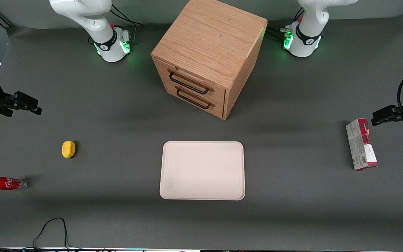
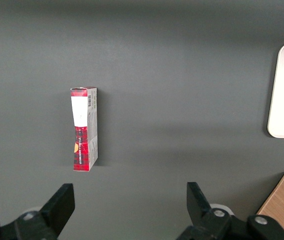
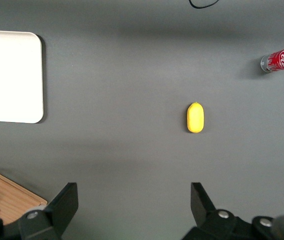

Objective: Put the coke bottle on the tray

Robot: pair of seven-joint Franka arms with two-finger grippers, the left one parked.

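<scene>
The coke bottle lies on its side at the working arm's end of the table, red cap pointing toward the table's end. It also shows in the right wrist view. The cream-white tray lies flat mid-table, in front of the wooden cabinet, and holds nothing; it shows in the right wrist view too. My right gripper hovers open and empty above the table, farther from the front camera than the bottle and well apart from it. Its fingers stand wide apart over bare table.
A yellow lemon lies between gripper and bottle, also in the right wrist view. A wooden two-drawer cabinet stands mid-table. A red-and-grey carton lies toward the parked arm's end. A black cable loops at the near edge.
</scene>
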